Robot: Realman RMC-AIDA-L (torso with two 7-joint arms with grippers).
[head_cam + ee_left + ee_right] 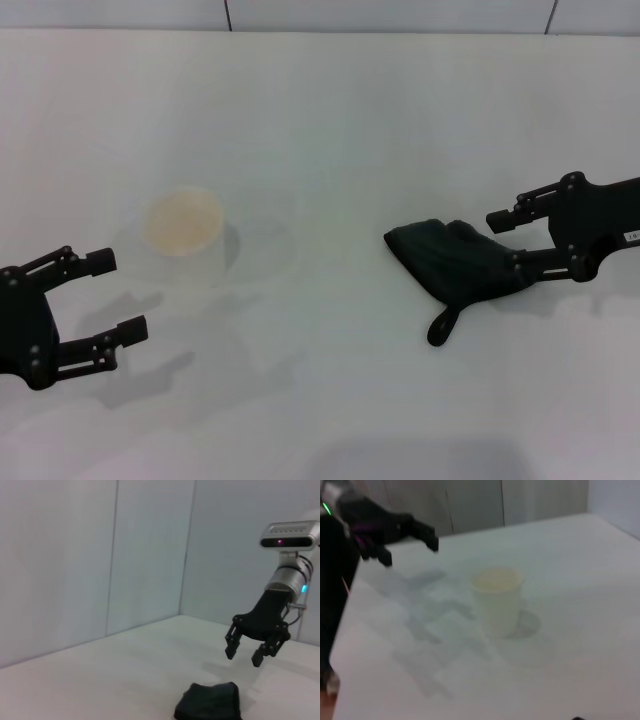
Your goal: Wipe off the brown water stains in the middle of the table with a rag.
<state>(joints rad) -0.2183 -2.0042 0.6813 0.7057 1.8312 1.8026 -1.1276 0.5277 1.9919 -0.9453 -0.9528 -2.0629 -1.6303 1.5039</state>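
A white cup [183, 238] stands upright on the table [320, 110], and everything else is easiest placed from it. Its pale beige inside shows from above, and a faint grey shadow lies on the tabletop around its base.

The rag [455, 262], a dark green-black crumpled heap, lies flat on the table well to the cup's right, with clear white surface between the two. A small loop tag [441, 326] hangs off the edge of the rag nearer the robot.

The right gripper [512, 240] is on the far side of the rag from the cup. Its fingers are partly spread; in the head view the lower finger overlaps the rag's edge, while the left wrist view shows the gripper [244, 653] hanging in the air above the cloth [210, 703], so it is not clamped on it.

The left gripper [118, 296] hovers on the cup's left, nearer the robot than the cup and apart from it, fingers also spread and holding nothing. The right wrist view shows it [410, 542] beyond the cup [497, 601].

As for the brown water stains, I cannot make them out with any certainty: the table between cup and rag looks plain white, with only a pale ring-like shadow just right of the cup.
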